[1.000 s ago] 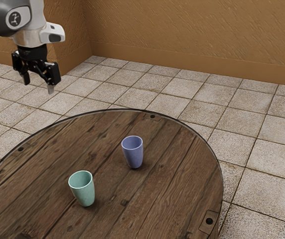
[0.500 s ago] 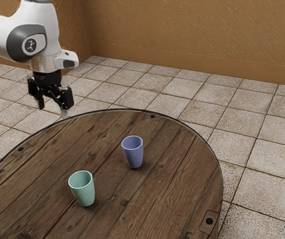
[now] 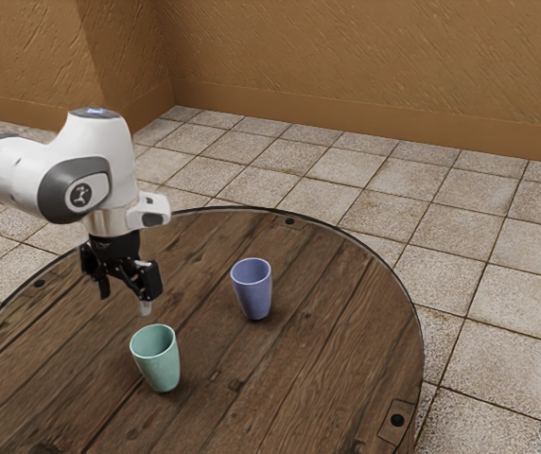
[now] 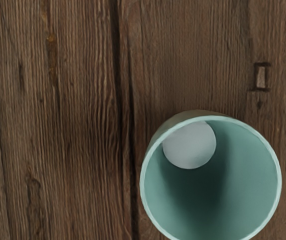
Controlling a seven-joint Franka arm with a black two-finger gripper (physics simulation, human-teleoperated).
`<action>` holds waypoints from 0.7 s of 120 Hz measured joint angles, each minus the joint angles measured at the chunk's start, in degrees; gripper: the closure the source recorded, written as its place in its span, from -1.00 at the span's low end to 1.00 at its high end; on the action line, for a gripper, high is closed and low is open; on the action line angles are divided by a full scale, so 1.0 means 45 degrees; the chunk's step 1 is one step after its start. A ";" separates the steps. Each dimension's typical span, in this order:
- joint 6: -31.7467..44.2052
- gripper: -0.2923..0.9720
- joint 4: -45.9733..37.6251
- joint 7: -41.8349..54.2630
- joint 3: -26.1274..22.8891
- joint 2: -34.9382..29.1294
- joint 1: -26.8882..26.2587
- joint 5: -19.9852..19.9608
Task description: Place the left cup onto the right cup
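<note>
Gripper (image 3: 125,294) hangs over the tabletop (image 3: 337,369), fingers spread wide and holding nothing, just above the upright green cup (image 3: 155,357) toward the exterior view's lower-left edge; purple cup (image 3: 252,288) stands upright near the middle, apart

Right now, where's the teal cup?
Exterior view: the teal cup stands upright on the wooden table, to the view's left of the purple cup and nearer the camera, below the gripper.
</note>
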 joint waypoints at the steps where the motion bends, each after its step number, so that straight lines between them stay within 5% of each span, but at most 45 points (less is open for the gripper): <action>1: 0.0048 -0.54 -0.0037 -0.0005 0.0000 0.0013 0.0003 -0.0020; 84: 0.1974 -0.54 -0.0473 -0.0226 -0.0002 0.2177 0.0214 -0.0312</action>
